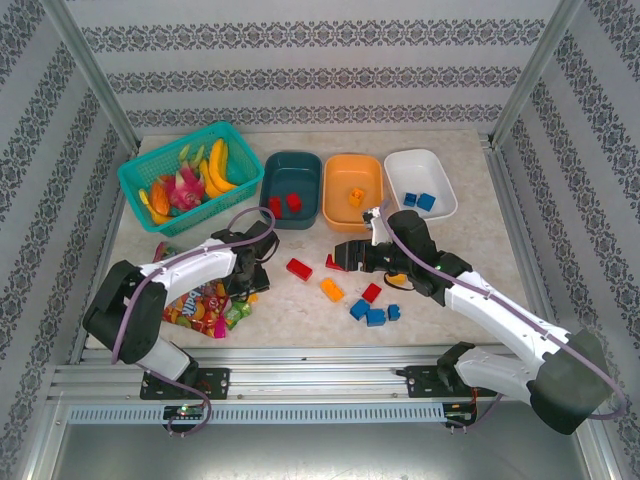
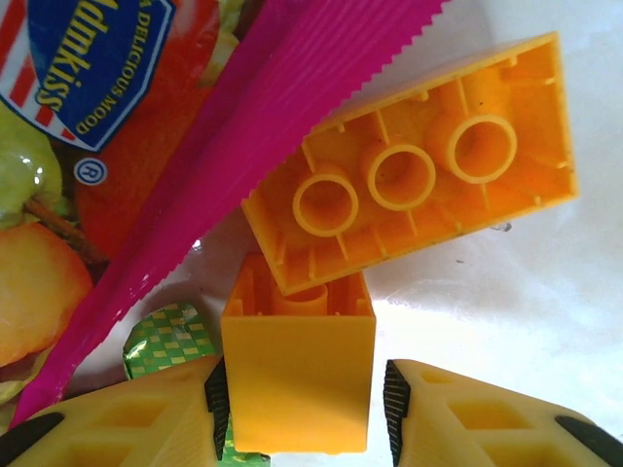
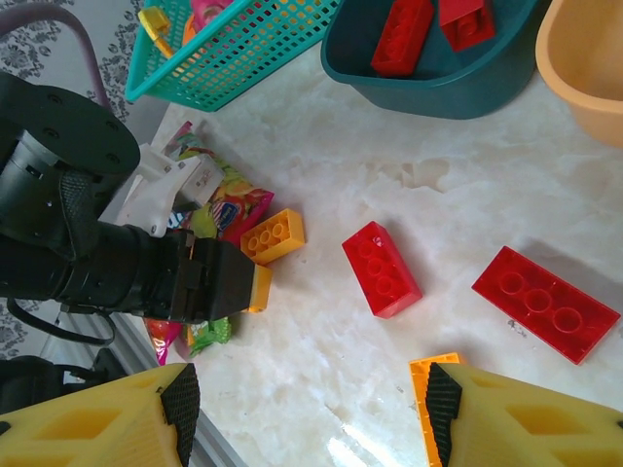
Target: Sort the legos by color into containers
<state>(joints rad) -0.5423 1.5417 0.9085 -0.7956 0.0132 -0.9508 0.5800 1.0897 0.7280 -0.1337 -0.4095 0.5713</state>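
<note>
Legos (image 1: 371, 292) part sorted, left jaws about an orange one

Lying in the containers: two red bricks (image 1: 294, 202) in the dark teal tub (image 1: 300, 172), one orange piece (image 1: 356, 195) in the orange tub (image 1: 353, 168), two blue bricks (image 1: 426, 201) in the white tub (image 1: 420, 163). Loose on the table (image 1: 480, 235) between the arms: red, orange and blue pieces, with a blue cluster (image 1: 376, 317) nearest the front edge and a lone red brick (image 1: 298, 268) further left.

Left gripper (image 2: 302, 389) low beside the candy bag (image 2: 88, 117), straddling a small orange brick (image 2: 300, 370). One pad (image 2: 216, 394) hard against the brick's side, a sliver of table visible before the other pad; not clamped. At the brick's far end, touching or overlapping it, a larger orange brick (image 2: 409, 180) lying underside up, three round tubes showing, one corner at the bag's pink serrated edge.

Right gripper (image 3: 311, 418) over the middle of the table, fingers (image 3: 180, 413) spread wide, released, nothing between them. Just beside one finger, an orange block (image 3: 421, 384); ahead, a long red brick (image 3: 545, 304), well apart from the pads.

At back left, next to the dark teal tub, a turquoise mesh basket (image 1: 135, 180) of toy fruit.
</note>
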